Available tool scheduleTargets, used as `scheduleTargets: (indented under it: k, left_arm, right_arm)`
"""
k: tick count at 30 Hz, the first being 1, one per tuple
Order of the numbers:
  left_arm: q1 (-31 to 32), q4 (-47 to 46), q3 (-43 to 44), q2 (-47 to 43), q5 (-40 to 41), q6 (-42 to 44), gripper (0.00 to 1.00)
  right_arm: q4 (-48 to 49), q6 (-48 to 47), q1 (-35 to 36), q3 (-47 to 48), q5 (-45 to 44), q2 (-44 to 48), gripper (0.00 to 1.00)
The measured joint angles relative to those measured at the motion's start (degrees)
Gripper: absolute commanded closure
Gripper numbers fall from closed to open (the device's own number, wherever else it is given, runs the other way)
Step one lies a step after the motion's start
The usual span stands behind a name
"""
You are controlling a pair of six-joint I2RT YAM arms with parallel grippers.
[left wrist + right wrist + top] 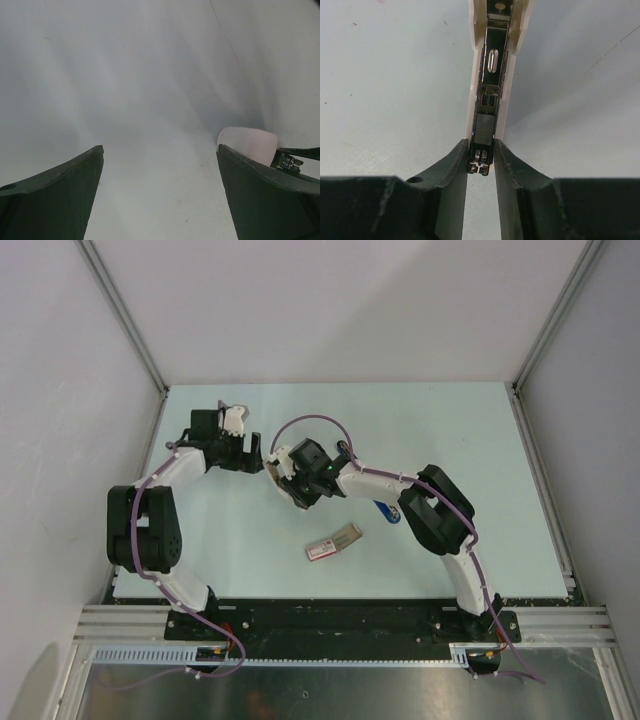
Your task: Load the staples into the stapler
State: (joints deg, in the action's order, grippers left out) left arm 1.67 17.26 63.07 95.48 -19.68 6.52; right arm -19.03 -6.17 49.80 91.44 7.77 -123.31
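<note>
My right gripper [481, 150] is shut on the near end of a stapler [490, 75] with a pale whitish body. Its metal magazine [485, 125] lies open and points away from me. From above, that gripper [281, 478] and the stapler [272, 478] are at mid-table. My left gripper [242, 455] is close to their left, wide open and holding nothing [160, 150]. The stapler's pale rounded end [247, 142] shows by its right finger. The pink-and-white staples box [333, 542] lies nearer the front with its grey tray partly out. I cannot make out the staples themselves.
A small bright blue thing [385, 512] peeks out from under my right forearm, too hidden to identify. White walls with aluminium posts [125, 315] close in the table on three sides. The arm bases stand on the front rail [330, 620].
</note>
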Motion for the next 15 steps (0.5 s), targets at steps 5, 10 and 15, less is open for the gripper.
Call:
scheduleTargets:
  k: [5, 10, 15]
  left_arm:
    - [0.1, 0.0, -0.4, 0.0, 0.0, 0.0, 0.0]
    - [0.4, 0.0, -0.5, 0.0, 0.0, 0.0, 0.01]
    - [1.3, 0.0, -0.5, 0.0, -0.1, 0.0, 0.01]
  right_arm:
    - [-0.3, 0.0, 0.0, 0.2, 0.0, 0.0, 0.69]
    - [-0.4, 0.0, 0.0, 0.4, 0.0, -0.1, 0.69]
    - [-0.4, 0.0, 0.0, 0.5, 0.0, -0.3, 0.69]
